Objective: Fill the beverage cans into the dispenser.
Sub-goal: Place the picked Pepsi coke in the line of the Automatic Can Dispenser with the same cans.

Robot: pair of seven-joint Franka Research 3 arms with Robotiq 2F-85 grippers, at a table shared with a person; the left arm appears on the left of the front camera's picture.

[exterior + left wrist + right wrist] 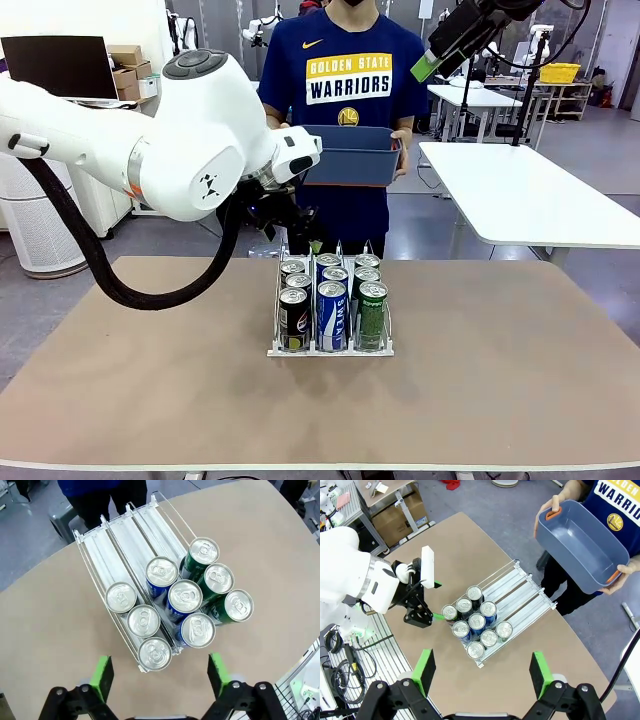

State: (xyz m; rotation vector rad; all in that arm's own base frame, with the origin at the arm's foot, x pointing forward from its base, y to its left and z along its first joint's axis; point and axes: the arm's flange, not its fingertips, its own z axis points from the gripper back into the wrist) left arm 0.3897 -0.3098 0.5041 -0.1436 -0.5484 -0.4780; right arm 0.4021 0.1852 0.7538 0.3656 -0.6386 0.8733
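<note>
The dispenser [330,348] sits at table centre, nine beverage cans [184,597] filling the near ends of its three lanes. The left gripper [159,676] hangs at 6 o'clock of the cans, jaws wide apart, holding nothing. The right gripper [482,674] is likewise spread and empty. Expect rigid, smooth, slippery cans; grasp mid-body across the sidewall.

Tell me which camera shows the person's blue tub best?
The right wrist view: the tub shows from above, empty inside, a hand at each end. The front view shows just its side wall, partly behind the left arm. The left wrist view misses it.
</note>
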